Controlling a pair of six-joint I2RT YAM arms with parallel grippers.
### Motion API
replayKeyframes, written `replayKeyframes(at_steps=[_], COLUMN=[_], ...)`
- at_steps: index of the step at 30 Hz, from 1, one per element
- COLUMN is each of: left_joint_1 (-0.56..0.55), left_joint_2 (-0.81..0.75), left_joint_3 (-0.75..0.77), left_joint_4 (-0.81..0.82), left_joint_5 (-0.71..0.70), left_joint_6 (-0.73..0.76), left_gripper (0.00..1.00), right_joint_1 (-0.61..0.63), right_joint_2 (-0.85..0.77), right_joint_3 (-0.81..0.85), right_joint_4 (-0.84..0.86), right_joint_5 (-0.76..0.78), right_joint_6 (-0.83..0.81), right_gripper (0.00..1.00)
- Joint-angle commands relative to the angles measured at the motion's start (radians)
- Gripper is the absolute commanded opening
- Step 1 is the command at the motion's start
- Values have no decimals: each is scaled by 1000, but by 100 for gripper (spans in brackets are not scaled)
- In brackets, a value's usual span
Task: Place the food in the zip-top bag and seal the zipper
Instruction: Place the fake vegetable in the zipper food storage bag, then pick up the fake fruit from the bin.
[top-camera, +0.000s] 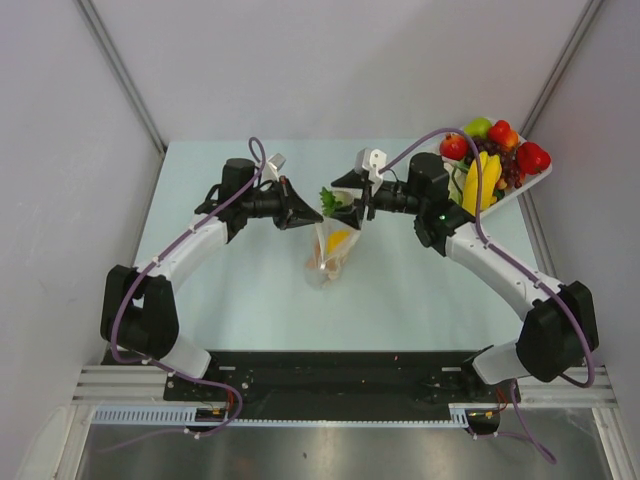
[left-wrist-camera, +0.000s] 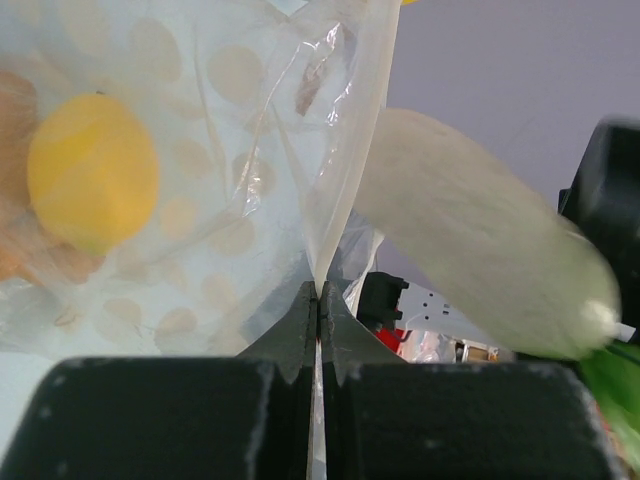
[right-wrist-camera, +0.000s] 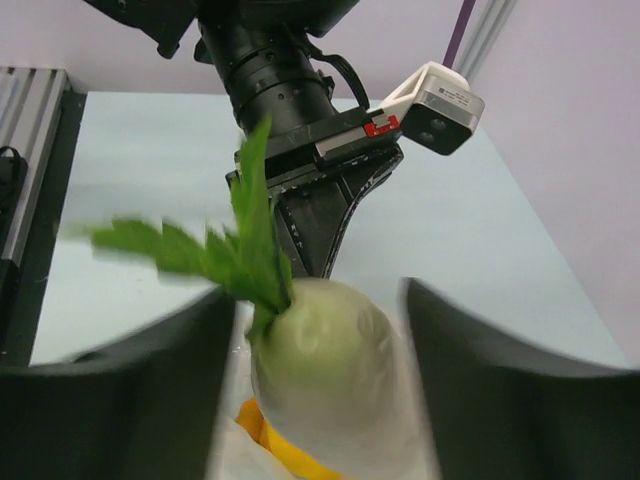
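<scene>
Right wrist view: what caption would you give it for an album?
A leafy white radish between the right gripper's parted fingers, with the shut left gripper beyond.

Pale walls (top-camera: 330, 60), mint tabletop (top-camera: 250, 300)

Radish (right-wrist-camera: 330, 370) between spread fingers of right gripper (right-wrist-camera: 320, 295); leaves toward left finger; yellow piece (right-wrist-camera: 283, 442) beneath; left gripper (right-wrist-camera: 322, 265) beyond.

The clear soft plastic pouch with cream polka dots (left-wrist-camera: 200, 230) is thin, glossy film, creased and catching glare. The yellow toy lemon (left-wrist-camera: 92, 172) looks smooth and matt. The white toy radish with green leaves (right-wrist-camera: 325, 365) has a smooth, faintly shiny skin. The left gripper (left-wrist-camera: 320, 300) is matt black, slightly grainy plastic. The pale green bench (top-camera: 240, 290) is smooth and matt.
</scene>
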Motion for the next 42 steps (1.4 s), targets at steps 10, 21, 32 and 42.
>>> replayKeyframes(at_steps=[10, 21, 32, 42], left_joint_1=[-2, -2, 0, 0], left_joint_2=[-34, -42, -39, -43], left_joint_3=[41, 47, 32, 16], left_joint_4=[5, -13, 1, 1], left_joint_5=[30, 20, 22, 20], left_joint_6=[25, 57, 55, 66], left_gripper=[0, 1, 0, 0], right_joint_1=[-146, -375, -447, -518], right_joint_2=[-105, 275, 790, 912], right_joint_3=[63, 521, 1222, 1206], right_joint_4=[-8, -606, -885, -850], right_joint_5=[28, 540, 863, 846], right_joint_6=[74, -113, -179, -212], right_gripper=[100, 86, 90, 97])
